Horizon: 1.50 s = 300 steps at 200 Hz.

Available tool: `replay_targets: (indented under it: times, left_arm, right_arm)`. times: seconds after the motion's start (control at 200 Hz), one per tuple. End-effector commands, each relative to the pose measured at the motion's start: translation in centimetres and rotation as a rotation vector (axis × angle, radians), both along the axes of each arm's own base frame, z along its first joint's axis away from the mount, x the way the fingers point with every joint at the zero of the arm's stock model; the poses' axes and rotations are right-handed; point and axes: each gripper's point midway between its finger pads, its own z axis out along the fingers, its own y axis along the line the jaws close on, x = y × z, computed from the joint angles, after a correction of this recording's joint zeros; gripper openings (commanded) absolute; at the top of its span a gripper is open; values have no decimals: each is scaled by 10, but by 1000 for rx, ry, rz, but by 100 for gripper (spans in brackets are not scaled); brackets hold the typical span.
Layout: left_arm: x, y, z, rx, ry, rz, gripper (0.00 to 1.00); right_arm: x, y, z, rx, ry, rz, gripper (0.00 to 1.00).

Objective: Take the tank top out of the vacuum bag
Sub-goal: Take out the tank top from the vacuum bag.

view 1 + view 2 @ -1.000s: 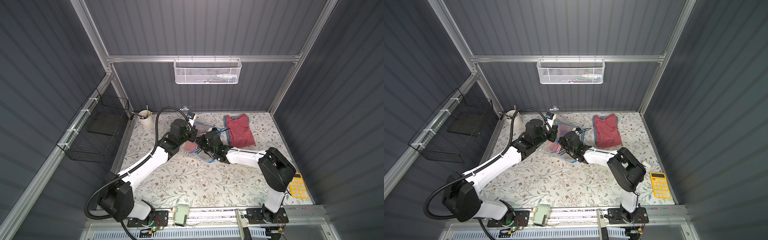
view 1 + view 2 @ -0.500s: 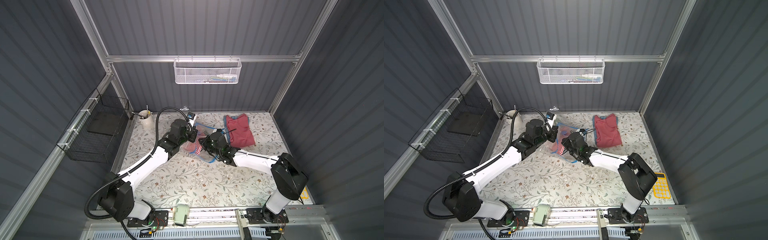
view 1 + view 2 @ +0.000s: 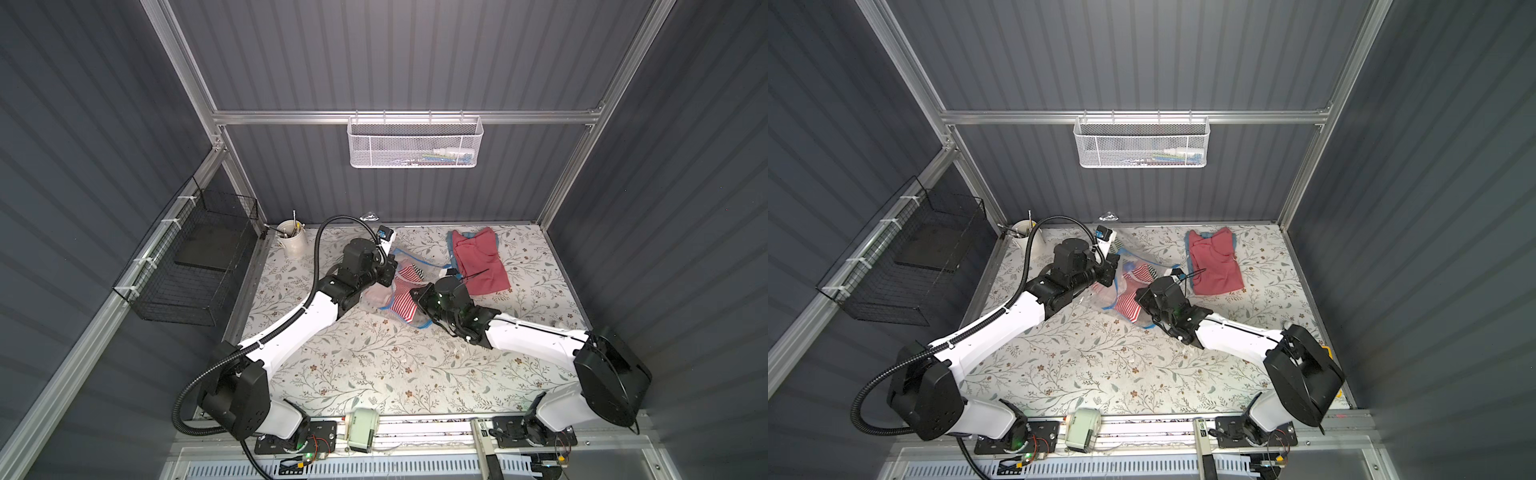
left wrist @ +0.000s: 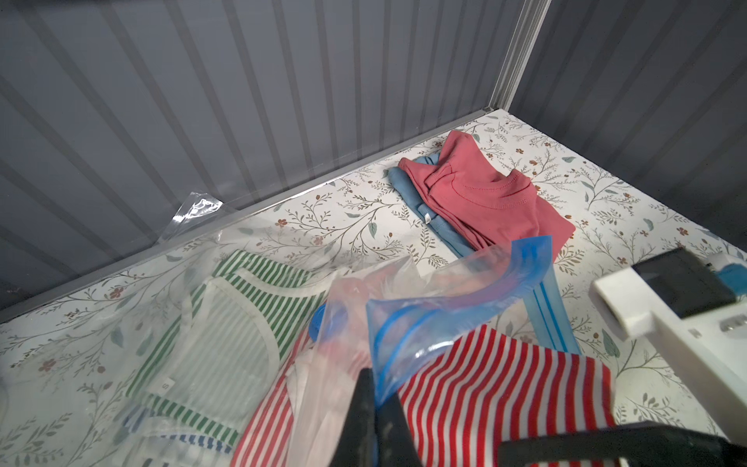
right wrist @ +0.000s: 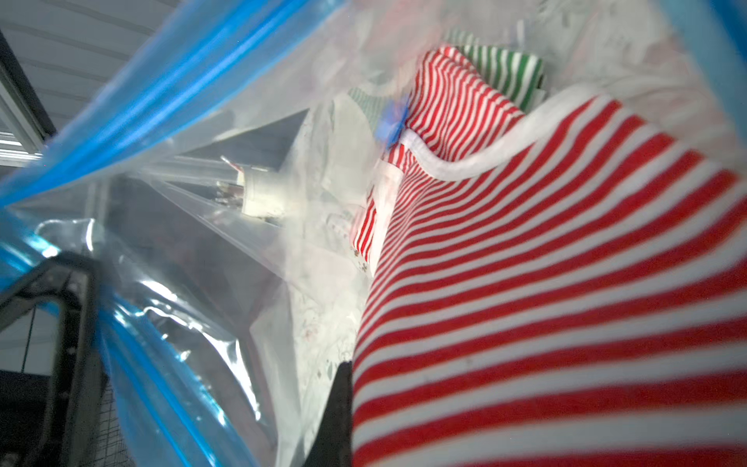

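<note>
Noted: left hand (image 4: 376, 408) pinches the blue zip edge (image 4: 408, 323) of the clear crinkly plastic vacuum bag (image 4: 351, 299); right hand (image 5: 345, 408) pinches the red-and-white striped tank top (image 4: 505, 384), partly out of its mouth; risk: slick film slips, bag drags along.

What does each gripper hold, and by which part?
The left gripper pinches the vacuum bag by its blue zip strip; the right gripper grips the red-striped tank top by a fabric edge, unclear which.
</note>
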Motion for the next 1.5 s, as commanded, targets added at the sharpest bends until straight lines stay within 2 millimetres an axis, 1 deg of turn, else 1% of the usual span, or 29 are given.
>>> replay_targets:
  times: [0.0, 0.095, 0.235, 0.335, 0.415, 0.445, 0.485, 0.585, 0.665, 0.74, 0.79, 0.83, 0.985, 1.035, 1.1, 1.255, 1.3, 1.371, 1.451, 1.496]
  left_arm:
    - [3, -2, 4, -3, 9, -6, 0]
    - [3, -3, 2, -1, 16, -10, 0]
    - [3, -8, -7, 3, 35, -17, 0]
    - [2, -15, -17, 14, 57, -28, 0]
    - [0, -18, -18, 18, 61, -32, 0]
    - [0, -18, -16, 16, 56, -31, 0]
    - [0, -16, -15, 17, 51, -26, 0]
    - [-1, -14, -8, 10, 34, -19, 0]
    - [-3, -14, -6, 7, 29, -20, 0]
    - [-3, -14, -6, 7, 30, -20, 0]
    - [-3, -14, -5, 7, 30, -21, 0]
    - [-3, -14, -6, 8, 31, -20, 0]
    - [-3, -13, -4, 7, 27, -19, 0]
    - [-3, -13, -4, 7, 28, -19, 0]
    - [-3, -13, -5, 8, 29, -19, 0]
    - [-2, -14, -6, 12, 31, -19, 0]
    - [-2, -13, -7, 14, 32, -19, 0]
    - [-1, -13, -7, 14, 32, -18, 0]
    - [-1, -14, -8, 15, 33, -18, 0]
    - [-1, -13, -8, 16, 34, -17, 0]
  right_arm:
    - [-8, -12, 6, 22, -22, -27, 4]
    - [-19, -26, -1, 16, -8, -44, 5]
    - [-33, -43, -23, 18, 26, -72, 5]
    - [-38, -52, -38, 7, 42, -92, 7]
    - [-39, -54, -42, 12, 21, -93, 10]
    - [-39, -55, -43, 11, 16, -93, 13]
    - [-39, -55, -44, 12, 8, -92, 19]
    - [-39, -55, -48, 4, 5, -90, 27]
    - [-38, -54, -51, 3, 9, -90, 43]
    - [-37, -50, -49, 5, -8, -77, 59]
    - [-36, -48, -49, 2, -14, -74, 66]
    - [-35, -46, -50, -1, -10, -72, 68]
    - [-32, -38, -60, 3, 20, -62, 69]
    - [-30, -35, -60, 19, 8, -58, 68]
    - [-26, -31, -61, 17, -1, -55, 66]
    - [-15, -20, -53, -13, -29, -32, 59]
    - [-13, -19, -51, -16, -33, -30, 54]
    - [-10, -18, -50, -20, -31, -30, 43]
    - [-9, -19, -52, -16, -22, -28, 35]
    - [-9, -19, -53, -12, -19, -29, 26]
